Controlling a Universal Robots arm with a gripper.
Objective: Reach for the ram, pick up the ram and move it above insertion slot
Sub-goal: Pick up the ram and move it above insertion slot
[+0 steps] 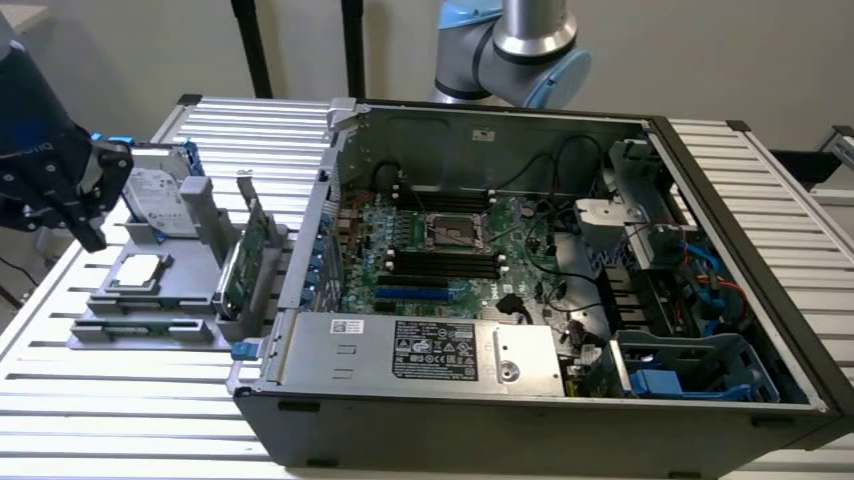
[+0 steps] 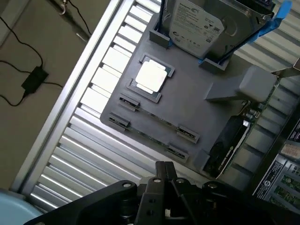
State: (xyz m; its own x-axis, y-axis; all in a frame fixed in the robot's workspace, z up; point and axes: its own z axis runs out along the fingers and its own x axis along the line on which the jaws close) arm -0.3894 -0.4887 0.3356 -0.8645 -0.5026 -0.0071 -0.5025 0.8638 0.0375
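The ram (image 2: 157,119) is a thin stick standing on edge in the clips of a grey holder tray (image 2: 187,101); a second one like it sits beside it. In the exterior view the ram (image 1: 134,325) lies along the front edge of that tray (image 1: 187,300), at the exterior view's left. My gripper (image 1: 83,228) hangs above the tray's front left part, apart from the ram, with nothing in it. In the wrist view the gripper (image 2: 167,169) shows its fingertips together. The black insertion slots (image 1: 441,262) lie on the motherboard inside the open computer case (image 1: 534,420).
On the tray also stand a hard drive (image 2: 197,26), a square silver processor chip (image 2: 151,76) and a wider green expansion card (image 1: 240,262). The case's metal wall (image 1: 320,230) rises between tray and motherboard. A slatted aluminium table (image 1: 120,400) carries everything.
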